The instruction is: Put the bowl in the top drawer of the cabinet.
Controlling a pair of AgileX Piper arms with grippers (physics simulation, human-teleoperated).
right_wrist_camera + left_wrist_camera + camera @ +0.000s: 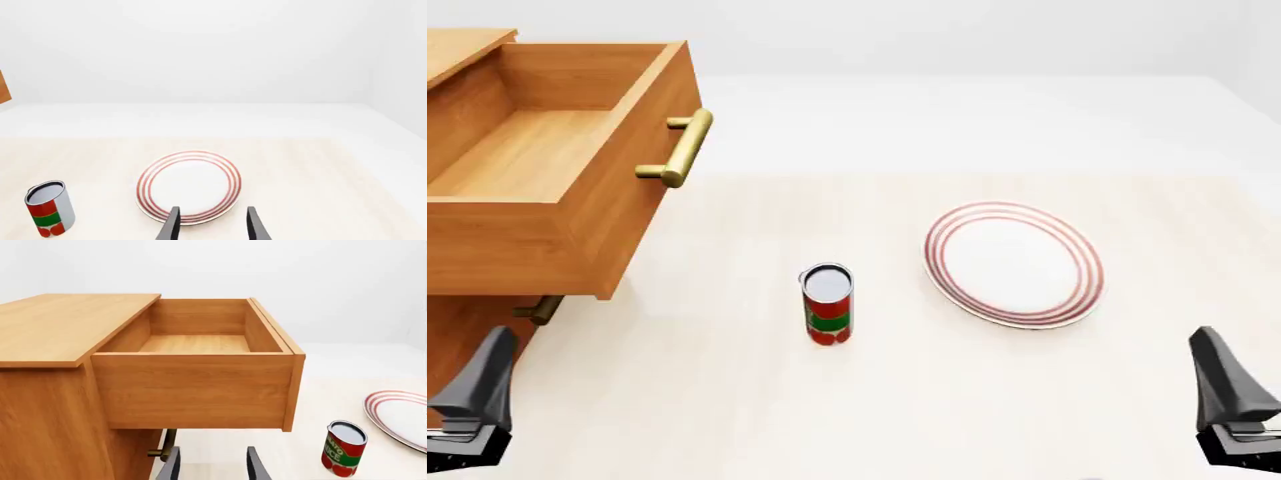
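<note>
L gripper (212, 465): fingers apart w/ a gap, holding nothing; low at near left table edge.
R gripper (212, 225): fingers apart, nothing held; low at near right edge.
Top drawer (554, 190): pulled out, nothing inside, just ahead of & above L gripper; brass handle (681, 148) faces R side.
Cabinet (47, 390): beside L gripper, lower handle (163, 447) close to its fingers.
Bowl: not seen in any view.
Can (827, 303): upright, btwn grippers, ahead.
Plate (1014, 263): flat, ahead of R gripper.
Table (894, 400): pale wood.
</note>
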